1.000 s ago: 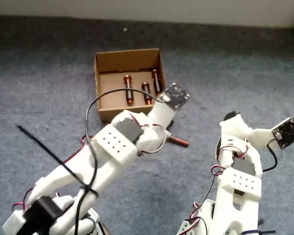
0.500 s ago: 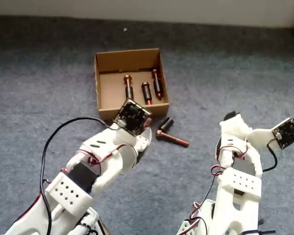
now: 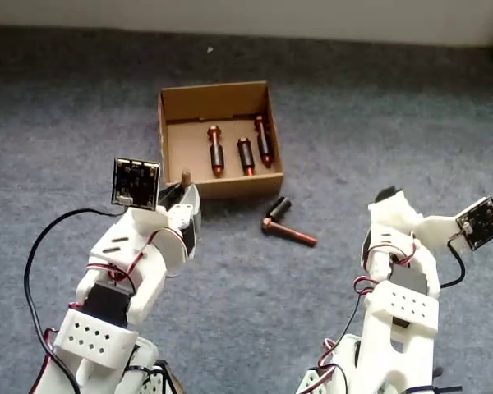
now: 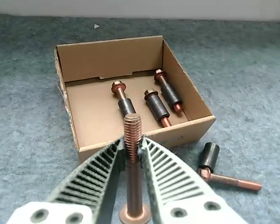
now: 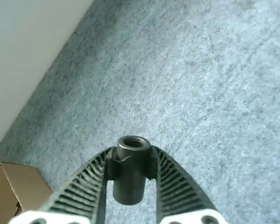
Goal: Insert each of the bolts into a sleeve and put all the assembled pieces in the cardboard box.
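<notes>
My left gripper is shut on a copper bolt, whose threaded end points at the cardboard box. In the high view this left gripper sits just in front of the box's near left corner. Three assembled pieces lie inside the box. A loose black sleeve and a loose bolt lie touching on the carpet by the box's front right corner. My right gripper is shut on a black sleeve, bore facing outward, held over the carpet at the right.
Grey carpet covers the floor, with open room between the two arms. A pale wall runs along the far edge. The left arm's black cable loops beside it.
My left arm pulled back and swung left, from over the loose bolt and sleeve to the box's front left corner. The right arm kept still.
</notes>
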Available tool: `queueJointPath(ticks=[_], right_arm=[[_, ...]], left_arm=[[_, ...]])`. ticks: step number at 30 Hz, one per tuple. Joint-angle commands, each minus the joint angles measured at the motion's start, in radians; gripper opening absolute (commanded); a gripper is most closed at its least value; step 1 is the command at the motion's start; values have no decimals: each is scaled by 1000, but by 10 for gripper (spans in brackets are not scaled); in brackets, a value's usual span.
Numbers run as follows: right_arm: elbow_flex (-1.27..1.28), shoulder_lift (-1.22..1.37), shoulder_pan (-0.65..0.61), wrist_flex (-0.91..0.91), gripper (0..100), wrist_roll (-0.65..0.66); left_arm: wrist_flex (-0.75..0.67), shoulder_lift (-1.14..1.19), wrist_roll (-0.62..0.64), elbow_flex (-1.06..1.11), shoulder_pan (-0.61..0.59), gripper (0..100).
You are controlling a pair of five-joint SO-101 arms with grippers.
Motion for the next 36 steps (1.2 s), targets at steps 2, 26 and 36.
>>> queueJointPath(ticks=[2, 26, 36], right_arm=[[-10, -33, 7, -21, 4, -3], [-10, -31, 7, -21, 4, -3], [-10, -28, 5, -21, 4, -3]], left_arm=[[-23, -24, 6, 7, -8, 5], [313, -16, -265, -104, -119, 213], [313, 197, -614, -232, -154, 213]])
